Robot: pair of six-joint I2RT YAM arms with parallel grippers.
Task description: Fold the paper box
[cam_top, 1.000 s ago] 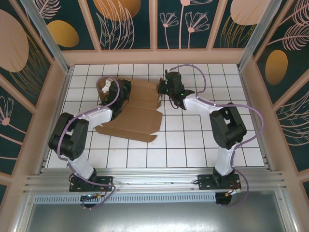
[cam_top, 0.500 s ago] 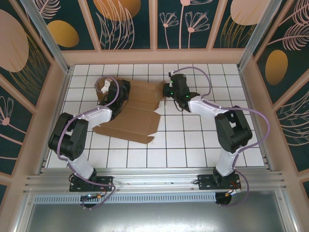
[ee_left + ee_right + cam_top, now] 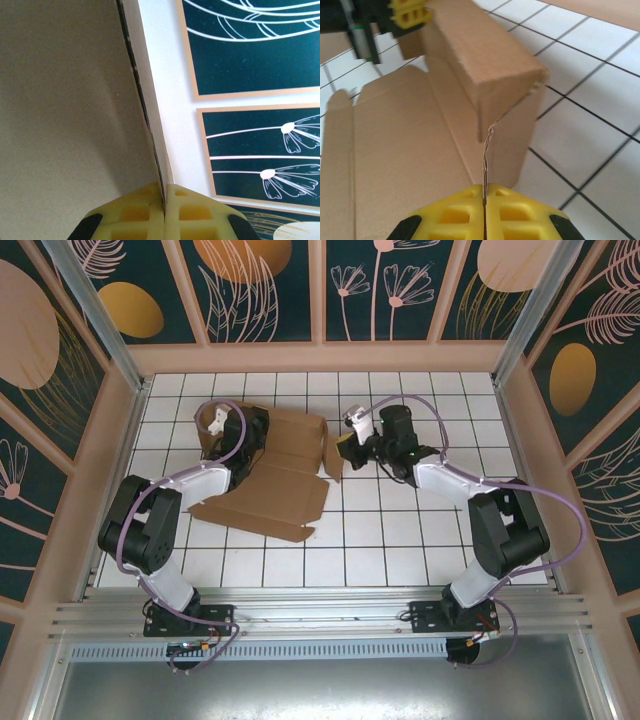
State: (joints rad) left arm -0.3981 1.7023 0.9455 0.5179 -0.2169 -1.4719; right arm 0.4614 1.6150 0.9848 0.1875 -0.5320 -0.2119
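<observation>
While the white tiled table [image 3: 420, 530] spreads wide beneath me, the paper box [image 3: 270, 480] lies on its far half, left of centre, a mostly flat brown sheet with a panel raised at each end. My left gripper [image 3: 164, 200] is pinched tight on the thin edge of the raised panel along the sheet's far side, its yellow pads pressed against the cardboard. My right gripper [image 3: 484, 192] is likewise clamped on the edge of the upright flap at the right end, beside a folded side wall.
</observation>
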